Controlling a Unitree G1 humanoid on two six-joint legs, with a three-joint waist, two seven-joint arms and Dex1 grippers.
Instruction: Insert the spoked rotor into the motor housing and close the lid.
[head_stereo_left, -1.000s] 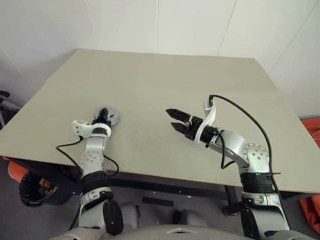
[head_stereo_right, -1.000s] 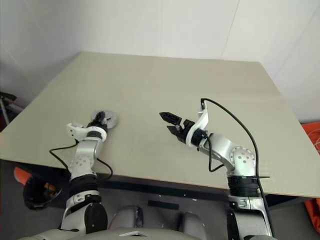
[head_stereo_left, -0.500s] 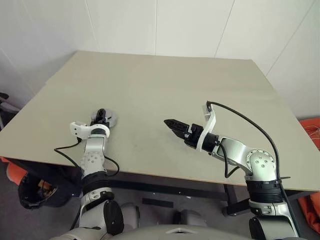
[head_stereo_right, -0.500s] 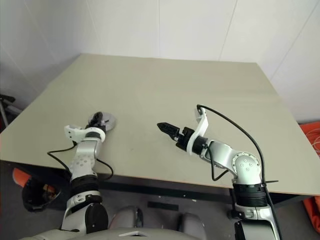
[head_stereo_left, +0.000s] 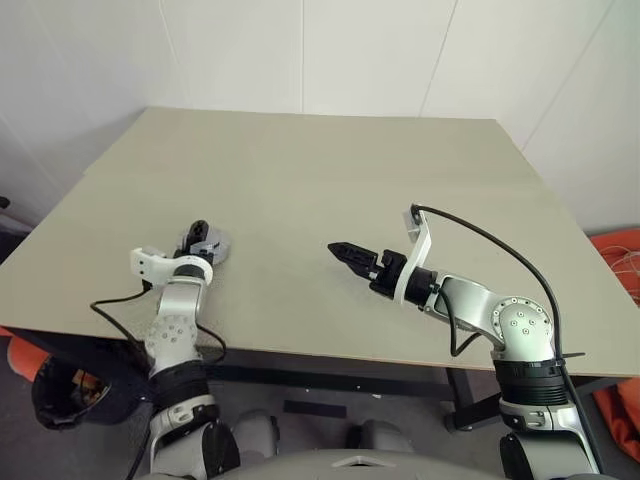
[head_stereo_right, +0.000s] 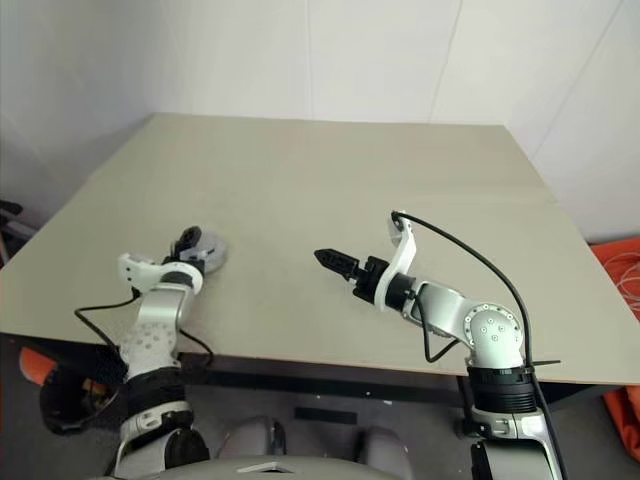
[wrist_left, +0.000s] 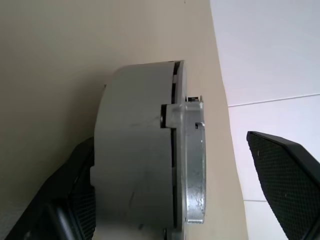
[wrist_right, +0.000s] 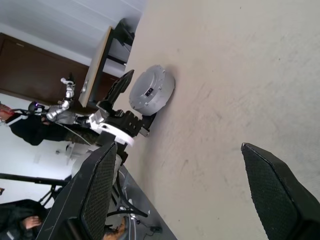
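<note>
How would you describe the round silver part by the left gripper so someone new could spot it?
Start at the beige table and go to its near left area, where the left gripper reaches in. Between its open fingers, resting on the tabletop, is the closed motor assembly: a squat silvery-grey round case with a seam around its side. It is the table's one loose object; the right gripper is empty.

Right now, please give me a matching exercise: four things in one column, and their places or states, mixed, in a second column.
Things:
1. motor housing
2. left gripper
3. right gripper
4. black cable

States:
A. open, above the middle of the table, holding nothing
B. on the table, lid on
C. open around the housing
D. arches over the right arm

Pairs: 1-B; 2-C; 3-A; 4-D
</note>
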